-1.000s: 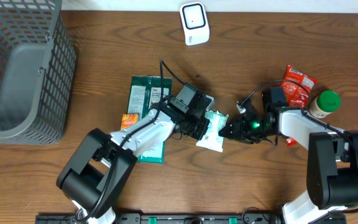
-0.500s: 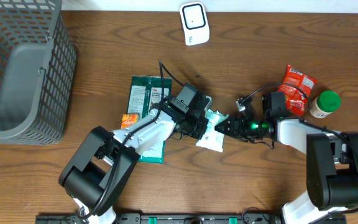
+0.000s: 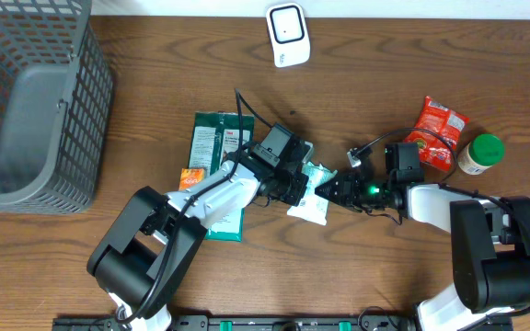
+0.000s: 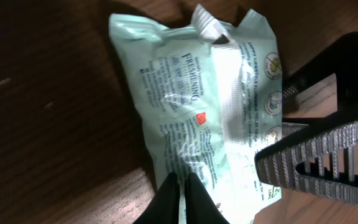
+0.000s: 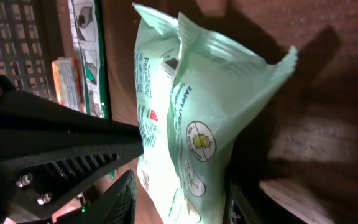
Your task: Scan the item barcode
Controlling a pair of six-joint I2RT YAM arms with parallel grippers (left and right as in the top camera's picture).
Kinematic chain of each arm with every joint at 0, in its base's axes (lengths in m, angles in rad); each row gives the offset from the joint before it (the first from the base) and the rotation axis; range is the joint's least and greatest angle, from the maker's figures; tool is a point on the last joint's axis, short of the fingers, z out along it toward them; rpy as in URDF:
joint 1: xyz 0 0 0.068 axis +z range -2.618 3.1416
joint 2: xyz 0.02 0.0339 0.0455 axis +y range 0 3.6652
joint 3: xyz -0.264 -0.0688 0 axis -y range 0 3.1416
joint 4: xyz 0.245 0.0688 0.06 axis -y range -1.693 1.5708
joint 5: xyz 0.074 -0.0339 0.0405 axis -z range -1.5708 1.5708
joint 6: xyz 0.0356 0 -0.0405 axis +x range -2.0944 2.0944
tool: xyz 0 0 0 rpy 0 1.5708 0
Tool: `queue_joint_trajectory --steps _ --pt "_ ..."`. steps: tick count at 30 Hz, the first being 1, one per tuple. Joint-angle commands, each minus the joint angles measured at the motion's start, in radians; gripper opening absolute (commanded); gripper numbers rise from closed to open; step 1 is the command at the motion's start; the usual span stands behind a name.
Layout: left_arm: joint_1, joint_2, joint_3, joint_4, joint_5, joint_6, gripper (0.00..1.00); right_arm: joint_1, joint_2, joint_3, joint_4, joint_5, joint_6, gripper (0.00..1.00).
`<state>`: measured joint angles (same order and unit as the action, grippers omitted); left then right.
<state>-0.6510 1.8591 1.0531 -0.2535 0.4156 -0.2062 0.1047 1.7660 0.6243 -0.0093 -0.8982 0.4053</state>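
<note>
Your left pincer [image 4: 180,186] was clenched on the thin edge seam of the pale green wipes packet [image 4: 191,106], evidently to hold it on edge so that a printed face could be turned. Your right pincer [image 5: 182,200] stood with jaws apart on either side of the packet's opposite end. Whether they pressed it could not be determined. I judged this a handover or re-grip. The packet sat between both arms at mid-table [image 3: 155,74], beside the dark green packets [image 3: 212,142] and well apart from the white scanner [image 3: 288,34], so it was not yet presented for scanning.
</note>
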Motion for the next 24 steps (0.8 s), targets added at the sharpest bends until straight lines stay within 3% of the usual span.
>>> queue_joint_trajectory --steps 1,8,17,24 --pt "-0.002 0.017 -0.016 0.001 -0.010 -0.002 0.08 0.015 0.024 -0.026 0.014 0.111 0.033 0.43" --pt "-0.002 0.017 -0.017 0.001 -0.017 -0.002 0.07 0.050 0.024 -0.027 0.053 0.112 0.036 0.42" --pt "-0.002 0.017 -0.017 -0.003 -0.043 -0.006 0.08 0.067 0.024 -0.027 0.089 0.114 0.036 0.20" --pt "-0.002 0.017 -0.017 -0.003 -0.043 -0.017 0.07 0.067 0.024 -0.027 0.100 0.115 0.036 0.27"
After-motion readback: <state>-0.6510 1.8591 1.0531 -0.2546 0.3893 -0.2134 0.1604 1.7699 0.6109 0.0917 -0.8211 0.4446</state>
